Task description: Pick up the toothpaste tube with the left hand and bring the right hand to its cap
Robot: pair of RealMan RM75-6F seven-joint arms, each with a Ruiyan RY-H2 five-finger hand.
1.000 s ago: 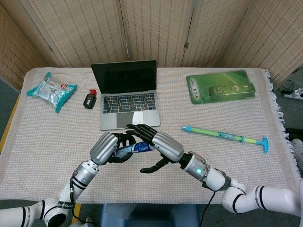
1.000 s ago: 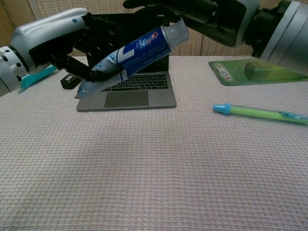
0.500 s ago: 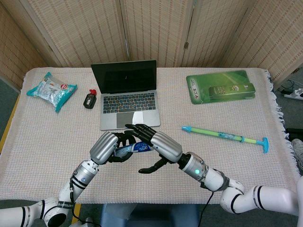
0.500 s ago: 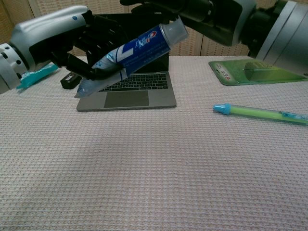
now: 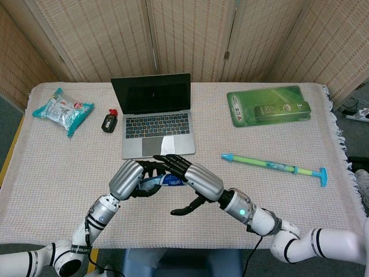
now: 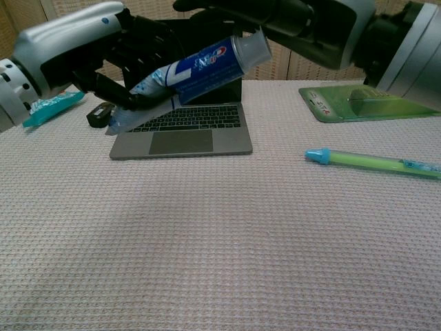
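Observation:
A blue and white toothpaste tube (image 5: 168,180) (image 6: 189,69) is held above the table, tilted with its cap end up and to the right. My left hand (image 5: 130,179) (image 6: 79,48) grips its lower, crimped half. The silvery cap (image 6: 252,48) points toward my right hand (image 5: 195,178) (image 6: 296,21). That hand's fingers reach over the cap end from above, and its thumb hangs apart below. In the head view the right fingers cover the cap. I cannot tell whether they touch it.
An open laptop (image 5: 155,115) (image 6: 182,131) stands just behind the hands. A green and blue toy tube with a plunger-like handle lies to the right, a green package (image 5: 268,105) at back right. A teal packet (image 5: 62,109) and a small black object (image 5: 109,121) lie at back left.
My left hand has tipped the tube slightly and still holds it. The right hand has shifted a little along the cap end, fingers staying above it.

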